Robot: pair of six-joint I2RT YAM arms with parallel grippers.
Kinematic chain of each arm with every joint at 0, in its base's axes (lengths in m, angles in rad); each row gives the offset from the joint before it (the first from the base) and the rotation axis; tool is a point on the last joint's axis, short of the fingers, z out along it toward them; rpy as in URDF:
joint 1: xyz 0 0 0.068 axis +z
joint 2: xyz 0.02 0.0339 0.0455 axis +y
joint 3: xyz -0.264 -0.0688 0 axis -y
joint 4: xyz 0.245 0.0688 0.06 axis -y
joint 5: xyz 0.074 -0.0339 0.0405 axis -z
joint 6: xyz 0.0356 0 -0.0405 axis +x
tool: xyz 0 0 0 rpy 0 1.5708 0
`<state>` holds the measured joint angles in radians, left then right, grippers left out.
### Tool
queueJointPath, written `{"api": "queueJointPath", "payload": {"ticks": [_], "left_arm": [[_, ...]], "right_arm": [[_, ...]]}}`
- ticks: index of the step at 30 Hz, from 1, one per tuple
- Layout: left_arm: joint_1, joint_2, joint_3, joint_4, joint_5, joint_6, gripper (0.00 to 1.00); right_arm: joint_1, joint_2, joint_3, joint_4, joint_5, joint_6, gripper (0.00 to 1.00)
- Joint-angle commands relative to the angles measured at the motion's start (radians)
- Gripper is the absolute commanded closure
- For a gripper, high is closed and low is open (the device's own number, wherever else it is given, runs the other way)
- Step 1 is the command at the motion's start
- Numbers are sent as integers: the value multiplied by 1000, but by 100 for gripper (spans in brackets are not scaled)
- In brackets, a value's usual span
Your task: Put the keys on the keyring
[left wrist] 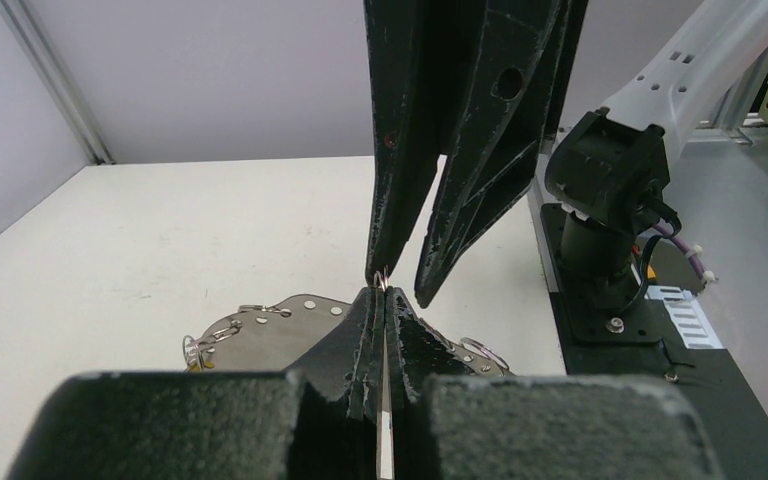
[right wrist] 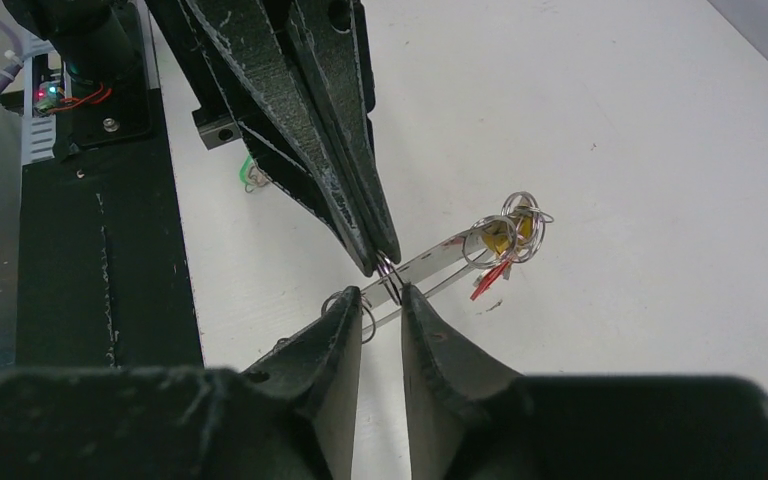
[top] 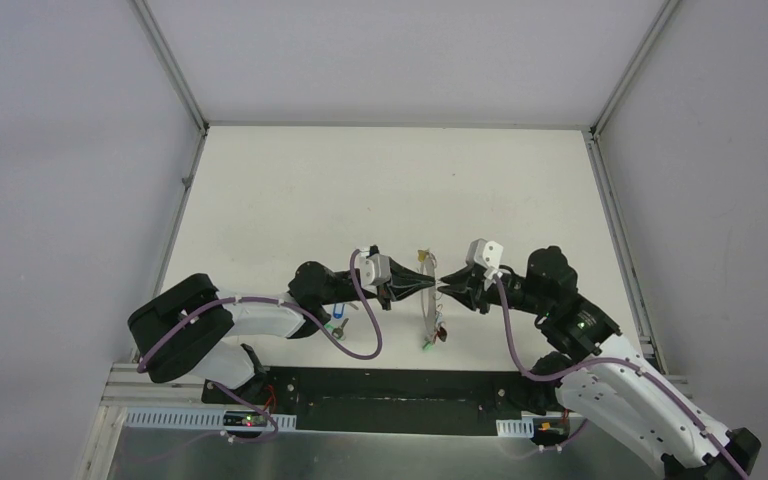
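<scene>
**Ring pinched at mid-table, two keys waiting on the tabletop**

The blue-tagged key (top: 339, 322) lies flat by the near edge of the tabletop (top: 360, 180), left of centre, under the left forearm.

The left gripper (left wrist: 381, 300) is clenched on a thin strand of wire, which looks to be the keyring (top: 427, 310). The ring stands on edge near the middle of the near edge and runs away from the arms.

A yellow tag (right wrist: 500, 235) and a red tag (right wrist: 490, 280) hang at the ring's far end. The green-tagged key (top: 428, 345) sits on the tabletop by the blue-tagged one. It seems loose from the wire, though I cannot be sure.

The right gripper (right wrist: 380, 298) faces the left one tip to tip. Its jaws stand a little apart around the wire, and nothing is visibly clamped between them.

The ring is probably light, springy and slick, and likely to twist in a pinch, so it is best held close beside its opening. The keys are small, stiff and light. The flat plastic tag gives the surest hold and leaves the key's own small loop free for threading.

No brand, label or writing is readable anywhere, and the tags show colour only.
</scene>
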<state>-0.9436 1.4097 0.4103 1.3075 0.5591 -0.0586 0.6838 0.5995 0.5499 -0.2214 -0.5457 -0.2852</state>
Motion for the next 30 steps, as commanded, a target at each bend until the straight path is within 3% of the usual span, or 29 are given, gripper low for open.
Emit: {"api": "queueJointPath", "payload": {"ticks": [1,7,12,18,19,21,24,30], "left_arm": [[-10,-45,9,92,17,20,100],[-9,-45,12,92,21,19,100],[-10,-45,10,91,23,18,100],[-10,-69,-2,61,7,33,100],[-10,-80,-6,45,-1,43,98],[-9,-113,-16,0,-30,49,80],[-10,-187,-11,-178,-66,99,61],[-10,-320,114,-717,-76,236,55]], "right_arm": [[-1,33,60,35,-61,18,79],[-3,69,82,34,-72,15,84],[-6,77,93,23,-82,10,100],[-7,83,126,-57,-33,6,100],[-8,92,146,-89,-22,1,100],[-9,126,198,-174,-12,-20,100],[-8,210,294,-336,-2,-68,100],[-8,388,507,-618,42,-118,100]]}}
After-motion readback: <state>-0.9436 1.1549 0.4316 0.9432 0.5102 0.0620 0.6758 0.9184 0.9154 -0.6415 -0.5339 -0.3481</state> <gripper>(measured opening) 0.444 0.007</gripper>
